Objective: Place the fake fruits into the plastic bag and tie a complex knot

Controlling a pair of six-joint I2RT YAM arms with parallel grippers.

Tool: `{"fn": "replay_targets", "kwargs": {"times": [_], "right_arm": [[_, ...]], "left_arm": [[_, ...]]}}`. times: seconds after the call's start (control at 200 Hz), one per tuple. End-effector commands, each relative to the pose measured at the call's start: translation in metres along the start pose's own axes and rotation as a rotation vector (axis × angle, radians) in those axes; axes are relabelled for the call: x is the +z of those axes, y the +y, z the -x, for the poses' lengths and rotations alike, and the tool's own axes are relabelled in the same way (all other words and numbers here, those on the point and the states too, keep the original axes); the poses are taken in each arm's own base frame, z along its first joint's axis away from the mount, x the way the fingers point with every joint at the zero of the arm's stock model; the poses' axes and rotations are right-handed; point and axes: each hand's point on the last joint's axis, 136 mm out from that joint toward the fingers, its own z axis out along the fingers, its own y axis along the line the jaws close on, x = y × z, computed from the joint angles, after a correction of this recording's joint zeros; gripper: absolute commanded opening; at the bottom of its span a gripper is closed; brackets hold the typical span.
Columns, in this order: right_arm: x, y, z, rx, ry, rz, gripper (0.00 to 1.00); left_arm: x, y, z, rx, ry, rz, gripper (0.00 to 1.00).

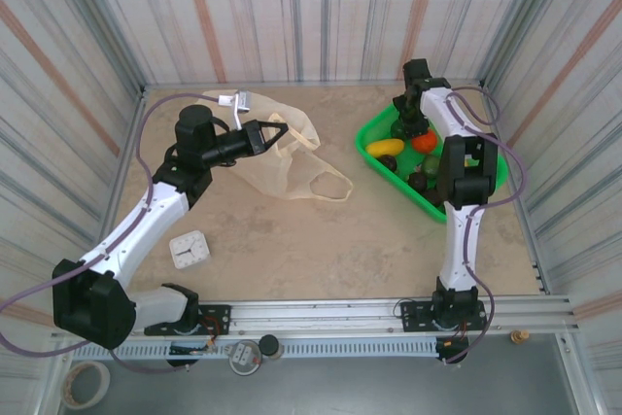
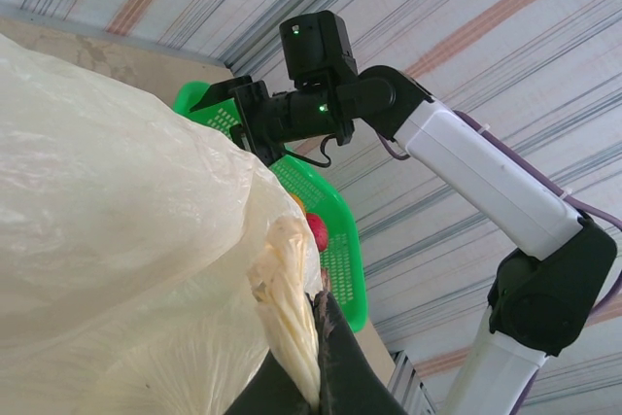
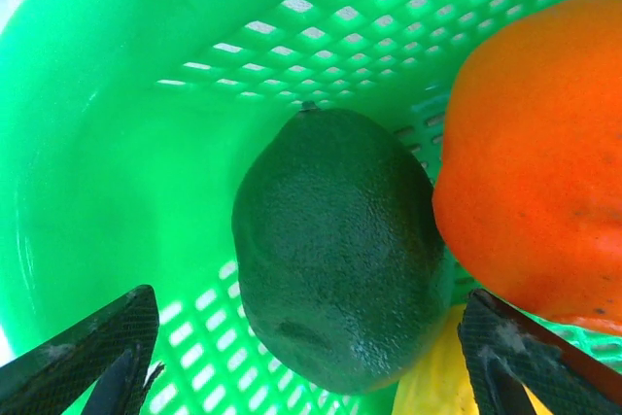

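Straddling green fruit (image 3: 335, 250): right tool (image 3: 306, 357) | pinching plastic bag (image 2: 117, 240): left tool (image 2: 321, 323)

Your left gripper (image 2: 317, 337) clamps a bunched strip of the plastic bag (image 2: 107, 221), while your right gripper (image 2: 231, 112) hangs by the green basket (image 2: 342, 245) behind it.

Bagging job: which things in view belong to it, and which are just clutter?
In the job:
- plastic bag, pinched by the left gripper
- fake fruits in the green basket
- right gripper, open over a dark green fruit

Lying about:
- white square gadget
- tape roll
- round dial by the front rail
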Motion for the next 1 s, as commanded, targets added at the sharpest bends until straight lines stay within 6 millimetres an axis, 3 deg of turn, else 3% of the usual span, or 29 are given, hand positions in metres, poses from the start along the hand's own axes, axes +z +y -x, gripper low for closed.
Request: {"fn": "replay_targets", "kwargs": {"times": [0.0,0.16,0.351,0.456,0.571,0.726,0.751,0.907,0.997], "right_arm": [[0.016,-0.02,-0.002,0.021,-0.002,-0.096,0.82],[0.029,-0.04,0.001,0.023,-0.031,-0.184,0.76],[0.041,-0.047,-0.002,0.001,-0.011,-0.206,0.78],[0.041,-0.047,-0.002,-0.013,-0.005,-0.196,0.7],[0.022,-0.032,0.005,-0.05,-0.031,-0.112,0.62],[-0.02,-0.016,0.012,-0.143,-0.046,-0.023,0.6],[-0.021,-0.023,0.01,-0.165,-0.037,-0.028,0.6],[-0.058,-0.022,0.01,-0.262,-0.019,0.086,0.6],[-0.076,-0.021,0.001,-0.295,0.039,0.2,0.6]], "left_arm": [[-0.001,-0.003,0.002,0.018,-0.003,-0.024,0.0],[-0.001,-0.002,0.001,0.016,-0.004,-0.02,0.0],[0.0,-0.002,0.001,0.016,-0.003,-0.02,0.0],[-0.001,-0.002,0.002,0.02,-0.006,-0.019,0.0],[-0.001,-0.001,0.002,0.021,-0.008,-0.014,0.0],[-0.003,-0.002,0.003,0.026,-0.013,-0.014,0.0],[-0.004,-0.001,0.004,0.028,-0.017,-0.012,0.0],[-0.008,0.0,0.008,0.028,-0.033,-0.007,0.0],[-0.01,0.001,0.009,0.025,-0.04,-0.008,0.0]]}}
